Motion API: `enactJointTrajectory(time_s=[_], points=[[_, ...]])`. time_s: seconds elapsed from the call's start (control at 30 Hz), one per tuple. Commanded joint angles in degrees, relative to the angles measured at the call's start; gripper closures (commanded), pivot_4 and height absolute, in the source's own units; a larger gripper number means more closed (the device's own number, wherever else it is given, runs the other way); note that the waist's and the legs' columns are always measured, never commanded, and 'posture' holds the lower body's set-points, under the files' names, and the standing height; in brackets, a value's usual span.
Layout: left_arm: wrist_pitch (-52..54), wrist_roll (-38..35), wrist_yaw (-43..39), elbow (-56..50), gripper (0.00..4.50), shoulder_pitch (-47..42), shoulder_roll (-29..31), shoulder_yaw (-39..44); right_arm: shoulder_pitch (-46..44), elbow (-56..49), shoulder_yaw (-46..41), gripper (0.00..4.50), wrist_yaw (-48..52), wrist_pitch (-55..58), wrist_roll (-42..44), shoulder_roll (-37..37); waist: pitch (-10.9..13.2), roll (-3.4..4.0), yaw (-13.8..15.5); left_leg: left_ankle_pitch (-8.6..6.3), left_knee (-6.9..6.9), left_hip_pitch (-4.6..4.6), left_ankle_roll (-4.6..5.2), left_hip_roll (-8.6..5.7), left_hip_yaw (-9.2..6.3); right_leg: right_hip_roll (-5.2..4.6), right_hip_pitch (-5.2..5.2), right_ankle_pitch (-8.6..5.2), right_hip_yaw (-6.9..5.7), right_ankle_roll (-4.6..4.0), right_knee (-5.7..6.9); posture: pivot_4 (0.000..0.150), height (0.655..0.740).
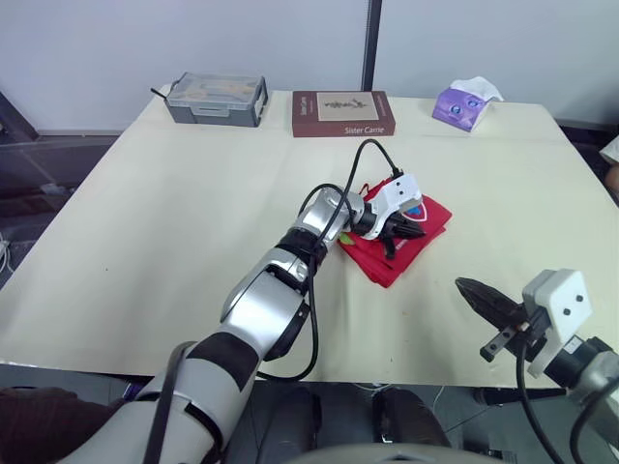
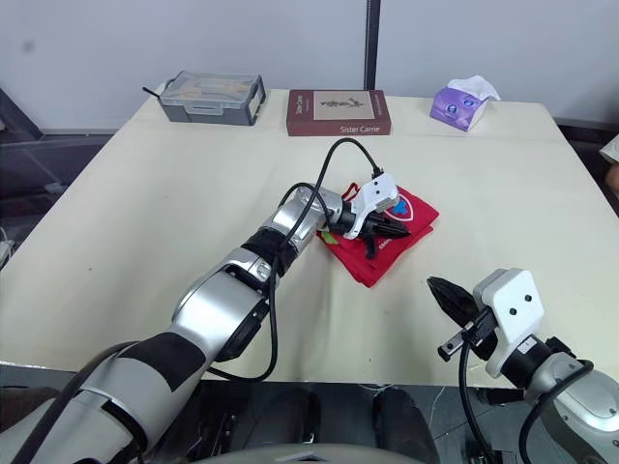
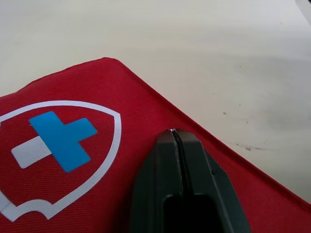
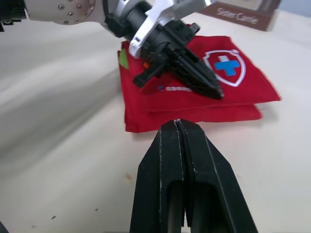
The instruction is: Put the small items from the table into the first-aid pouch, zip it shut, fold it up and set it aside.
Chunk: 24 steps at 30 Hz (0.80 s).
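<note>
Here, the left gripper (image 1: 417, 232) (fingers pressed together) rests on the pouch (image 1: 383, 263); the right gripper (image 1: 463, 286), also closed, hovers nearby.

Left arm (image 1: 259, 295): silver shells, black joints, looping black cable (image 1: 315, 333). White camera housings (image 1: 561, 302) at both wrists; jaws black, tapered.

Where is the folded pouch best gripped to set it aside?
Probably take the pouch by its near corner, coming low from the robot's side: it lies flat, its folded layers stack along that edge, and the left pincer, shut, covers the middle.
</note>
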Motion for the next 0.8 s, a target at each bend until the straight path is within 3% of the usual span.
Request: enactJointTrajectory(time_s=[0.03, 0.17, 0.23, 0.27, 0.33, 0.4, 0.5, 0.53, 0.6, 0.63, 0.8], points=[[-1.2, -2.3, -3.3, 2.4, 4.45, 2.9, 1.6, 4.8, -1.3, -2.0, -0.1, 4.5, -1.5, -1.7, -2.9, 0.2, 0.0, 0.0, 0.0, 0.0, 0.0, 0.0, 0.0, 0.05, 0.02, 0.05, 0.0, 0.0, 0.02, 0.0, 0.0, 0.15, 0.74], [0.2, -12.0, -5.3, -4.9, 4.45, 3.0, 4.2, 16.0, -6.0, 0.8, -1.4, 4.5, -2.0, -1.3, -1.3, 3.6, 0.1, 0.11, 0.0, 0.0, -0.01, -0.09, 0.0, 0.17, 0.04, 0.23, -0.17, 0.02, 0.07, -0.04, 0.04, 0.15, 0.74], [2.6, -14.2, -7.1, -10.5, 4.5, 5.0, 6.7, 18.3, -9.0, 2.6, -1.7, 3.6, -1.7, -0.3, 1.8, 5.0, 0.2, 0.18, 0.3, 0.0, 0.0, -0.15, 0.0, 0.2, 0.0, 0.26, -0.21, 0.09, 0.03, -0.12, 0.05, 0.15, 0.74], [4.1, -15.6, -8.5, -14.7, 4.08, 6.9, 8.3, 19.1, -10.9, 3.7, -1.1, 3.13, -2.0, 0.9, 3.3, 5.4, 0.2, 0.19, 0.3, 0.0, -0.01, -0.17, -0.01, 0.18, -0.02, 0.25, -0.21, 0.17, 0.02, -0.19, 0.05, 0.15, 0.74], [8.1, -18.0, -10.2, -23.9, 3.74, 11.1, 12.1, 20.4, -14.6, 6.2, 0.6, 2.38, -2.7, 3.9, 5.9, 5.8, 0.2, 0.22, 0.2, 0.0, -0.02, -0.18, -0.01, 0.19, 0.01, 0.23, -0.19, 0.28, 0.04, -0.07, 0.03, 0.15, 0.74], [13.5, -20.8, -10.7, -34.2, 2.74, 15.9, 16.8, 21.7, -18.5, 8.7, 2.4, 1.29, -3.7, 7.4, 9.6, 6.8, 0.2, 0.27, 0.2, 0.0, -0.06, -0.15, -0.02, 0.26, 0.07, 0.17, -0.19, 0.29, 0.15, -0.06, 0.03, 0.15, 0.74], [20.9, -26.5, -15.3, -49.8, 1.72, 23.7, 26.1, 23.8, -23.9, 14.1, 4.3, 0.25, -9.0, 14.0, 18.2, 10.0, 0.3, 0.29, -0.1, 0.01, -0.06, -0.16, -0.02, 0.3, 0.02, 0.15, -0.19, 0.29, 0.14, -0.07, 0.04, 0.15, 0.74], [22.9, -28.5, -17.0, -54.3, 1.12, 26.5, 29.3, 24.4, -25.5, 16.1, 4.6, 0.0, -10.9, 16.0, 20.4, 11.0, 0.3, 0.32, 0.0, 0.01, -0.07, -0.15, -0.02, 0.38, 0.04, 0.17, -0.2, 0.29, 0.16, -0.09, 0.04, 0.15, 0.74], [26.0, -31.4, -17.8, -61.0, 0.33, 30.9, 33.7, 25.7, -28.5, 20.2, 4.8, 0.0, -15.2, 19.3, 25.4, 13.2, 0.4, 0.4, 0.2, 0.01, -0.1, -0.15, -0.03, 0.39, 0.02, 0.12, -0.2, 0.19, 0.13, -0.25, 0.05, 0.15, 0.74], [27.2, -32.7, -17.8, -64.1, 0.16, 33.5, 35.8, 26.6, -30.8, 24.0, 4.4, 0.0, -19.3, 20.3, 28.5, 15.7, 0.4, 0.45, 0.6, 0.01, -0.1, -0.14, -0.03, 0.36, 0.02, 0.07, -0.19, 0.16, 0.12, -0.31, 0.06, 0.15, 0.74], [29.4, -36.3, -13.8, -73.5, 0.16, 41.6, 38.6, 29.2, -37.2, 34.6, 3.2, 0.0, -30.5, 23.5, 37.9, 21.0, 0.5, 0.56, 1.1, 0.05, -0.05, -0.16, -0.04, 0.09, 0.0, -0.27, -0.13, 0.14, -0.04, -0.28, 0.06, 0.15, 0.74]])
